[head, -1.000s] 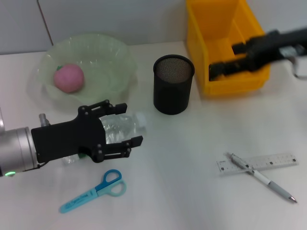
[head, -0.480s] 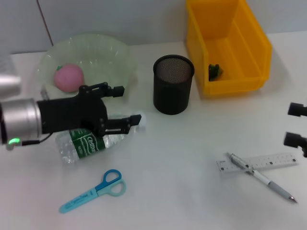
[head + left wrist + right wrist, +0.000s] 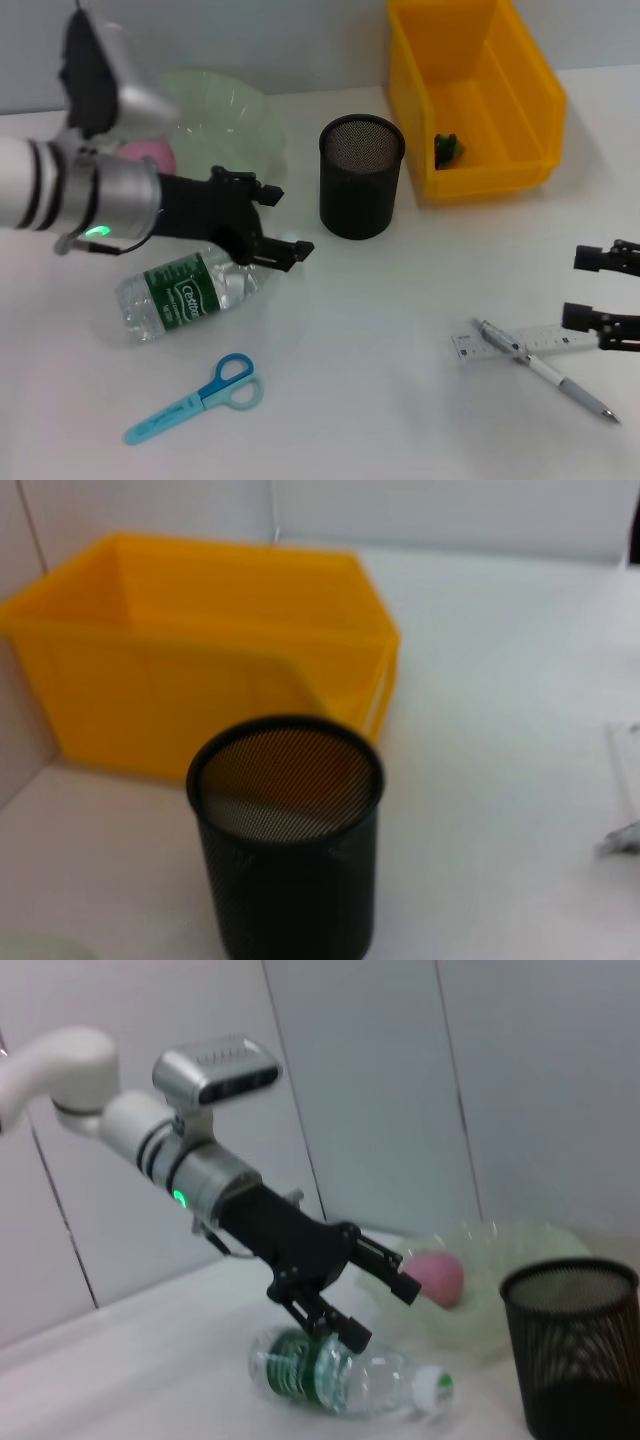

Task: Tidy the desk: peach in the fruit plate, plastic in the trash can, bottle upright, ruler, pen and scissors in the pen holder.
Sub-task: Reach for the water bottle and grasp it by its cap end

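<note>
1. Bottle flat on the desk, in front of the fruit plate and short of the mesh pen holder; not yet upright.
2. Long axis diagonal in head view: cap end toward the pen holder, base toward the robot's left and nearer edge. Green label faces up.
3. Left gripper above the bottle's cap end, fingers spread, nothing between them. Looks placed to straddle the neck for a stand-up grab, judging from the pose.
4. Peach already in the fruit plate, mostly hidden behind the left arm in head view.
5. Green plastic scrap lying in the yellow trash bin; that part looks done.
6. Right gripper well above the desk at the robot's right, fingers apart and empty, just beside the ruler and the pen crossed over it. Probably staged for that pair.
7. Blue scissors near the front edge, handles toward the bottle, untouched.
8. Pen holder upright; contents not visible through the mesh.
</note>
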